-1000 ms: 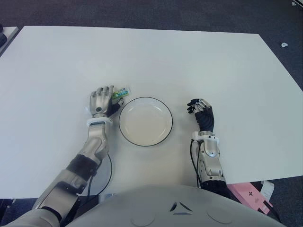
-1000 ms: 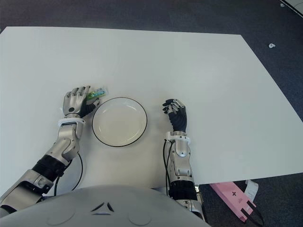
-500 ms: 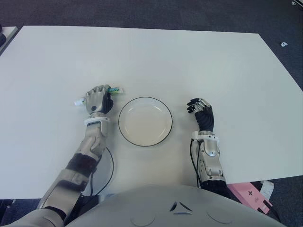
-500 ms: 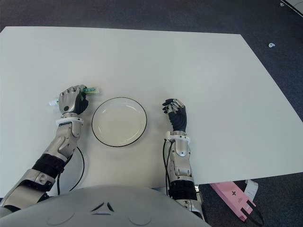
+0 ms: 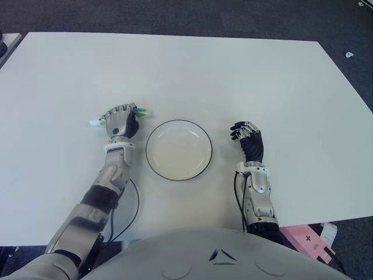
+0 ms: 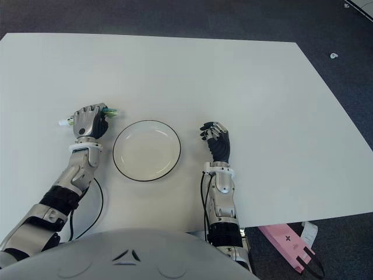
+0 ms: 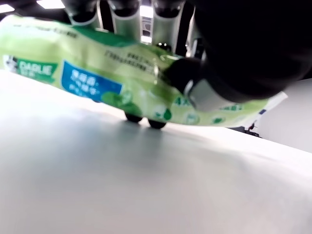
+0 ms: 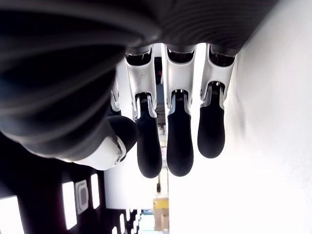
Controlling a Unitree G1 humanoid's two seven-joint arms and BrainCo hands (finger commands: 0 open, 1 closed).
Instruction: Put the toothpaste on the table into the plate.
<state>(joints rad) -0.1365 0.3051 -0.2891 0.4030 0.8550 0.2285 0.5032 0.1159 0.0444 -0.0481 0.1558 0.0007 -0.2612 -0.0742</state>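
Left hand (image 5: 119, 121) now closed round the toothpaste (image 7: 122, 78), just left of the plate (image 5: 179, 149). A second ago the fingers were still spread over the tube, which lay close beside the plate's upper-left rim; half a second ago they had curled on, and the fist had drawn a little further from the plate, the tube going with it. White cap pokes out on the side of the fist away from the plate, green tail on the side toward it.

Left wrist view: fingers over the top of the tube, thumb pressed on its near face. The tube looks to sit just clear of the table (image 5: 233, 76), a shadow beneath it, though the angle is too low to be sure it is lifted.

Meaning for the task: grasp made, carry not begun. The tube must yet travel right, over the rim, and be let go.

Plate: white, dark-rimmed, nothing in it. No other container in sight.

Right hand (image 5: 247, 137) shows right of the plate, holding nothing, fingers loosely curled, unmoved across the second.
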